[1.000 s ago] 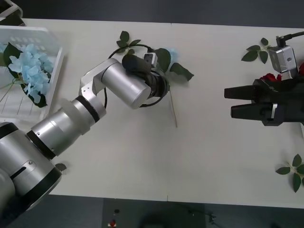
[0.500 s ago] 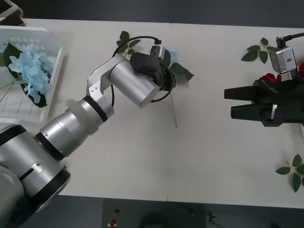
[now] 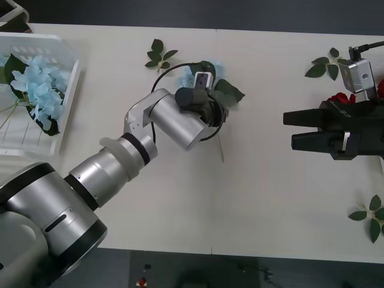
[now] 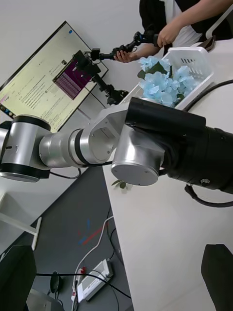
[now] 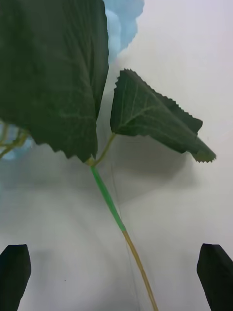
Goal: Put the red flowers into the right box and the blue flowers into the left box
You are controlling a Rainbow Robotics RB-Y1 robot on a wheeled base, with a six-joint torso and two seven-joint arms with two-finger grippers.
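Your left gripper (image 5: 115, 277) hangs low over a blue flower (image 3: 211, 77) lying on the white counter (image 3: 258, 198), fingers spread wide apart with the green stem (image 5: 109, 204) running between them, not yet touching it. More blue flowers (image 3: 37, 87) rest inside the left box (image 3: 73, 78) at the counter's far left. Your right gripper (image 3: 288, 129) waits at the right side, fingers apart, with red flowers (image 3: 343, 97) just behind it.
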